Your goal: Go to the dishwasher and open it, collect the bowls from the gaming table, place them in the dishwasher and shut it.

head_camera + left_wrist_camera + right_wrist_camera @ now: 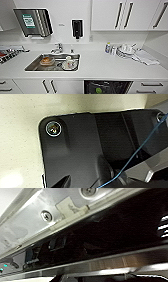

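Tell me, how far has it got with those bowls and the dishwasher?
The dishwasher under the counter stands open, its dark inside on show, with something round and green in it, likely one of the bowls. The right wrist view looks in close at the dishwasher's open top edge. I can't tell where the blue bowl is. Closing the door is left.

Dishwasher (pixel 108 87) cut off by frame edge; green object inside indistinct.

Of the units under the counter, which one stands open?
The dishwasher right of the sink: its dark interior and a green bowl show, while the handled white cabinet fronts beside it are shut.
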### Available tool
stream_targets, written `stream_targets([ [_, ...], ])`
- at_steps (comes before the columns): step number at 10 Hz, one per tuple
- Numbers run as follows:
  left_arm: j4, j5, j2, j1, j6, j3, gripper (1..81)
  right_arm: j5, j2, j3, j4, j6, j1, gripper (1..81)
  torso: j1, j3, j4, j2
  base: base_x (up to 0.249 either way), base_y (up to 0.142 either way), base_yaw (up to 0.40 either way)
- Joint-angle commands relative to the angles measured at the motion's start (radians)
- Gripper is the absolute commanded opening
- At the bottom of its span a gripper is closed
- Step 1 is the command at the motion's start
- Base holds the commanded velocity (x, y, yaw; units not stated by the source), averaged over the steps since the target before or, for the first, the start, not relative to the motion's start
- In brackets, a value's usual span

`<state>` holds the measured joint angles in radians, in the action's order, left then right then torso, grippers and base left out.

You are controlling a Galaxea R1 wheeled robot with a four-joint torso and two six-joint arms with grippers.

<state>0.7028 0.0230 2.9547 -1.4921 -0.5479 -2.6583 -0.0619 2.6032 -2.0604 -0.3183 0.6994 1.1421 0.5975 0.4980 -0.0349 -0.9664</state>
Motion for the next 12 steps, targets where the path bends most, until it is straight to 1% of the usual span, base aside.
stream_targets([
  [1,-0.006,-0.049,-0.015,0.028,0.003,0.001,81.1,0.007,-0.024,0.049,0.001,0.005,-0.164,81.1,-0.002,0.0,0.0,0.004,0.0,0.0,0.0],
  [2,-0.008,-0.049,-0.015,0.026,0.003,0.001,81.1,0.007,-0.026,0.062,0.001,0.018,-0.19,81.1,0.016,0.0,0.0,-0.025,0.0,0.0,0.0],
  [3,-0.008,-0.049,-0.017,0.026,0.003,0.001,81.1,0.005,-0.03,0.077,0.001,0.031,-0.227,81.1,0.022,0.0,0.0,-0.033,0.0,0.0,0.0],
  [4,-0.008,-0.049,-0.018,0.025,0.003,0.001,81.1,0.004,-0.042,0.112,0.005,0.057,-0.268,81.1,0.028,0.0,0.0,-0.042,0.0,0.0,0.0],
  [5,-0.008,-0.049,-0.018,0.025,0.003,0.001,81.1,0.004,-0.067,0.161,0.017,0.069,-0.311,81.1,0.027,0.0,0.0,-0.041,0.0,0.0,0.0],
  [7,-0.008,-0.049,-0.015,0.023,0.003,0.001,81.1,0.004,-0.121,0.241,0.067,0.075,-0.389,81.1,0.026,0.0,0.0,-0.04,0.0,0.0,0.0],
  [9,-0.008,-0.049,-0.015,0.023,0.003,0.001,81.1,-0.001,-0.171,0.301,0.107,0.075,-0.426,81.1,0.026,0.0,0.0,-0.04,0.0,0.0,0.0],
  [10,-0.008,-0.049,-0.015,0.023,0.003,0.001,81.1,-0.003,-0.179,0.316,0.105,0.074,-0.393,81.1,0.026,0.0,0.0,-0.04,0.0,0.0,0.0],
  [11,-0.008,-0.049,-0.015,0.023,0.003,0.001,81.1,-0.001,-0.159,0.289,0.091,0.071,-0.325,81.1,0.026,0.0,0.0,-0.04,0.0,0.0,0.0],
  [12,-0.008,-0.049,-0.012,0.025,0.003,0.001,81.1,0.014,-0.138,0.232,0.09,0.061,-0.247,81.1,0.027,0.0,0.0,-0.04,0.0,0.0,0.0],
])
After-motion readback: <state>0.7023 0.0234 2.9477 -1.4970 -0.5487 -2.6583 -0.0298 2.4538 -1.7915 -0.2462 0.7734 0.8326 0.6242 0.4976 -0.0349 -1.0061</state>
